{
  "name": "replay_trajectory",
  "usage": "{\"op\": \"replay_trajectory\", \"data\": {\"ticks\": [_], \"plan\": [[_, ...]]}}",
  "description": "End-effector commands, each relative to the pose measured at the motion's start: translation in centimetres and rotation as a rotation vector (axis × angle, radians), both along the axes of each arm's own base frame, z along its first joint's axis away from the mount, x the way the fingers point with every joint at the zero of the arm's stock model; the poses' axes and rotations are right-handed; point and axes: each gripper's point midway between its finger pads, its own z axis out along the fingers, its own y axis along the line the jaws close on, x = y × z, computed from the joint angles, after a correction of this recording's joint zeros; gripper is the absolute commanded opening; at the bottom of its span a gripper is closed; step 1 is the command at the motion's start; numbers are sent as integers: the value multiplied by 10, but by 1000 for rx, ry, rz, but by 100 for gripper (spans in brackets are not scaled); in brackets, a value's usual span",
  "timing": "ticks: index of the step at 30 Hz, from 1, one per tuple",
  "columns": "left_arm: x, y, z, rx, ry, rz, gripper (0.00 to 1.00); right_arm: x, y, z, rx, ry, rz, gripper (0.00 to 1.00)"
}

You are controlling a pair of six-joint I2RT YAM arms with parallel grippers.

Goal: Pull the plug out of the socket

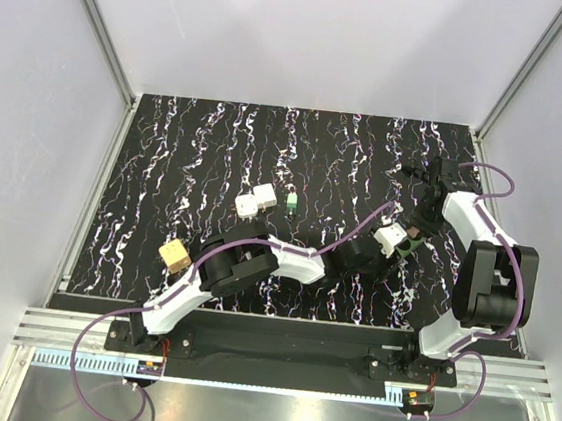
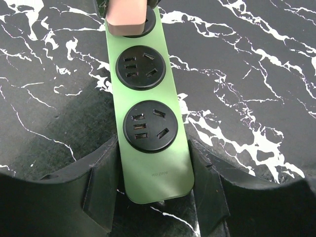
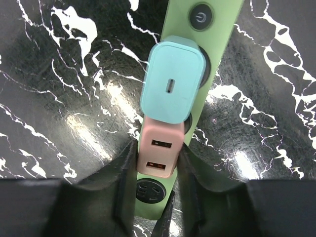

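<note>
The socket is a long green power strip with round black outlets, lying on the black marbled table. In the top view it lies at the right. My left gripper is shut on its near end, one finger on each long side. A pink plug with two USB slots sits in the strip, next to a turquoise plug. My right gripper is closing on the pink plug, whose base also shows at the top of the left wrist view. The strip's power button lies beyond the plugs.
Two white adapters, a small green block and a tan wooden block lie on the table's left half. White walls with metal posts enclose the table. Both arms meet at the right.
</note>
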Motion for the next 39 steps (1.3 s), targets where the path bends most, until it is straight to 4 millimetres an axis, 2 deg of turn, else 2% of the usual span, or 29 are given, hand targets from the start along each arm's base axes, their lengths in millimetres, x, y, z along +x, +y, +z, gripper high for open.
{"op": "replay_trajectory", "data": {"ticks": [1, 4, 7, 13, 16, 22, 25, 26, 28, 30, 31, 33, 34, 35, 36, 37, 39], "plan": [[6, 2, -21, 25, 46, 13, 0, 16, -6, 17, -37, -54, -1, 30], [7, 1, -22, 34, 45, 13, 0, 15, -5, 20, -33, -47, 1, 11], [8, 1, -24, 45, 44, 17, 0, 15, -4, 26, -30, -52, 1, 0], [10, 2, -29, 60, 46, 32, 0, 18, -6, 36, -38, -45, -2, 0], [11, 3, -29, 61, 48, 36, 0, 18, -8, 30, -48, 9, 11, 0], [12, 4, -29, 64, 45, 40, 0, 14, 3, 20, 10, 53, 39, 0], [5, 1, -24, 52, 49, -9, 0, 13, 3, 19, 5, 56, 44, 0], [4, -1, -15, 36, 46, -26, 0, 12, 2, 19, 1, 59, 45, 0], [-1, -3, -4, 9, 49, -67, 19, 9, 1, 18, -7, 64, 45, 0], [4, 1, 12, -20, 38, -60, 50, 10, 1, 19, -7, 52, 44, 0], [3, 1, 23, -42, 39, -75, 56, 8, 1, 17, -7, 56, 44, 0], [10, 8, 30, -67, 70, -80, 69, 7, 2, 16, -3, 48, 47, 0], [12, 9, 44, -103, 70, -86, 71, 7, 2, 16, -3, 47, 46, 0], [13, 17, 41, -110, 89, -82, 73, 7, 2, 17, -3, 41, 46, 0], [15, 22, 48, -145, 113, -91, 73, 5, 2, 15, -4, 46, 48, 0], [17, 23, 69, -204, 92, -104, 74, 4, 1, 15, -5, 45, 47, 0], [14, 28, 74, -212, 94, -127, 75, 4, 2, 15, -4, 41, 48, 0]]}}
